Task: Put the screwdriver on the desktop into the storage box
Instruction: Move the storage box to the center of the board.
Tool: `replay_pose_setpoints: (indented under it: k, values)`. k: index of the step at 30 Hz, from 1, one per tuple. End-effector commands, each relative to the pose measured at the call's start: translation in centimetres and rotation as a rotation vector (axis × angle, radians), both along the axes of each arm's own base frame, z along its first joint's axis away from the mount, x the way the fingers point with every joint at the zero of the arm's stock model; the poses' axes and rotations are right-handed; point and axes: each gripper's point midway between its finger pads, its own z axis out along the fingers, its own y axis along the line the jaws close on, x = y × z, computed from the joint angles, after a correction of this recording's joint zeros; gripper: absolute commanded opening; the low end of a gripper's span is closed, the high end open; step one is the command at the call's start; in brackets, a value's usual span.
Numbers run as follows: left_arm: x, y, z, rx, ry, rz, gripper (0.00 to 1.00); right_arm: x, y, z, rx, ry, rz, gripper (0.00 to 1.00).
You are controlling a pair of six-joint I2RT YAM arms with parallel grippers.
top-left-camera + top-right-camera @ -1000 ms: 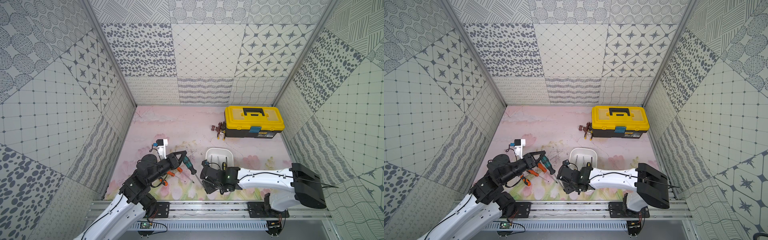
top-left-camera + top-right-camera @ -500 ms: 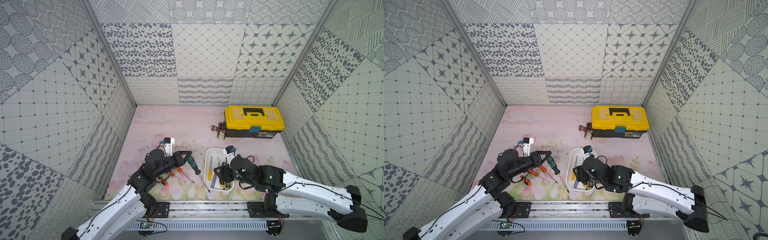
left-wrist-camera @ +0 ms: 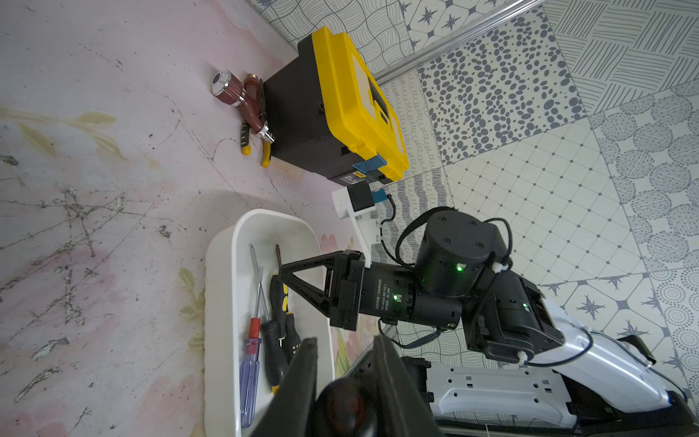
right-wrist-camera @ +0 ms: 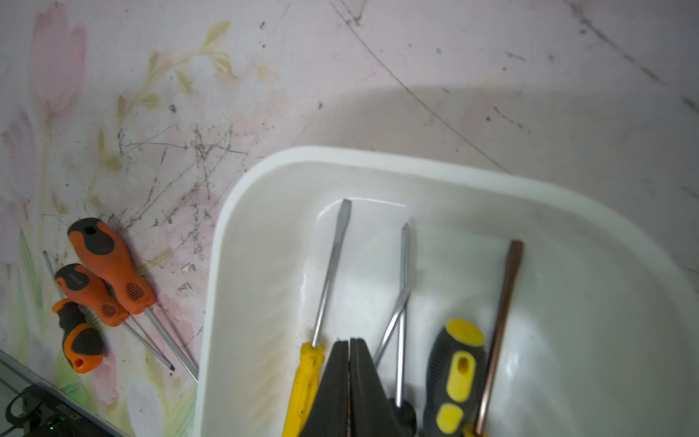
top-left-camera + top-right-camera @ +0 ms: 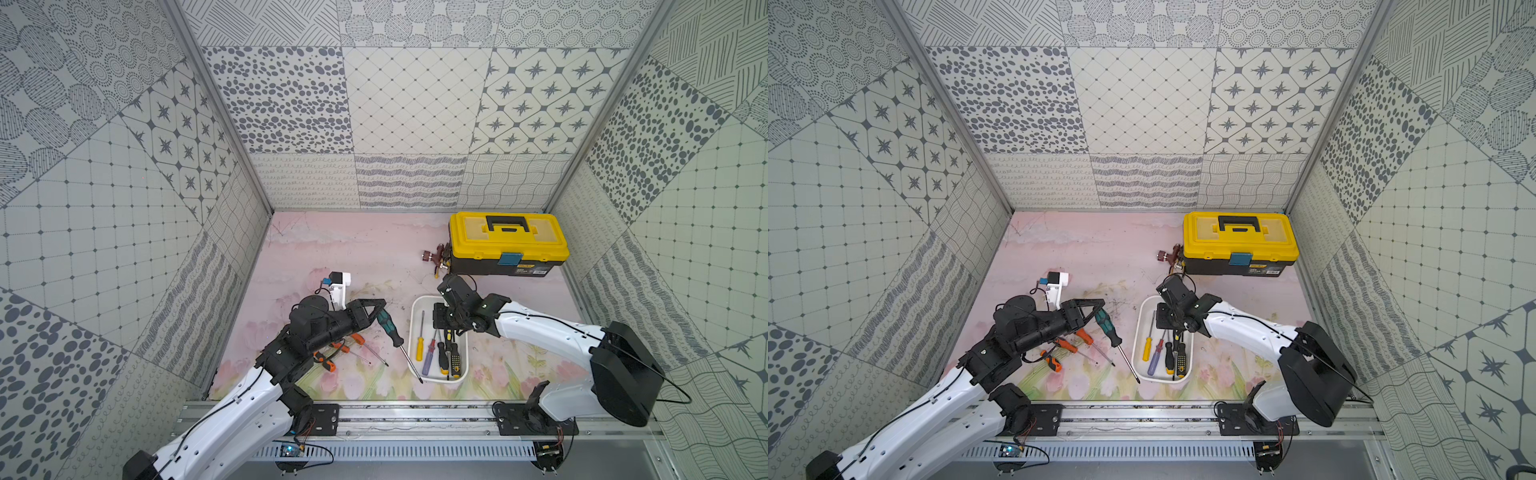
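1. Green and black on its handle, the screwdriver (image 5: 388,328) is pinched in the left hand (image 5: 380,307) and held off the table (image 5: 353,249). In the left wrist view the butt of the handle sits between the two dark fingers (image 3: 302,378).
2. Its steel shaft slants down towards the near left corner of the storage box (image 5: 412,332). In both top views the tip lies over that corner's rim, and whether it touches cannot be told. The handle is outside the box, just to its left.
3. The storage box is white plastic and stands on the table between the two arms. Lying lengthwise inside it are a yellow-handled screwdriver (image 4: 308,378), a clear purple-and-red one (image 5: 428,361) and black ones with yellow marks (image 4: 455,363).
4. The right hand (image 4: 348,342) hangs over the far half of the box, above the tools. Its fingers are pressed together with nothing between them.
5. Three orange-and-black screwdrivers (image 4: 109,265) lie bunched on the table to the left of the box. In both top views they are partly under the left arm.
6. A yellow-lidded toolbox (image 5: 507,239) stands at the far right by the back wall, apart from the storage box. Pliers with black-and-yellow grips (image 3: 246,145) lie against its left side.
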Motion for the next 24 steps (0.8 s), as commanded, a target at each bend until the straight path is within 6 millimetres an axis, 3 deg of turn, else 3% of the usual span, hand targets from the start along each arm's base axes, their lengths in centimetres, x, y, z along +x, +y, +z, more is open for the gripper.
replay_pose_setpoints:
  k: [1,9,24]
  values:
    - [0.1,-0.2,1.2,-0.004,-0.044,-0.010,0.00,2.4,3.1,1.2,0.072,-0.063,0.056,0.09]
    - [-0.2,0.1,0.8,0.013,-0.050,-0.003,0.00,4.0,4.9,0.3,0.049,-0.056,0.091,0.10]
    - [0.0,0.0,0.4,0.017,-0.048,-0.003,0.00,4.6,6.9,0.5,0.097,-0.040,0.125,0.11]
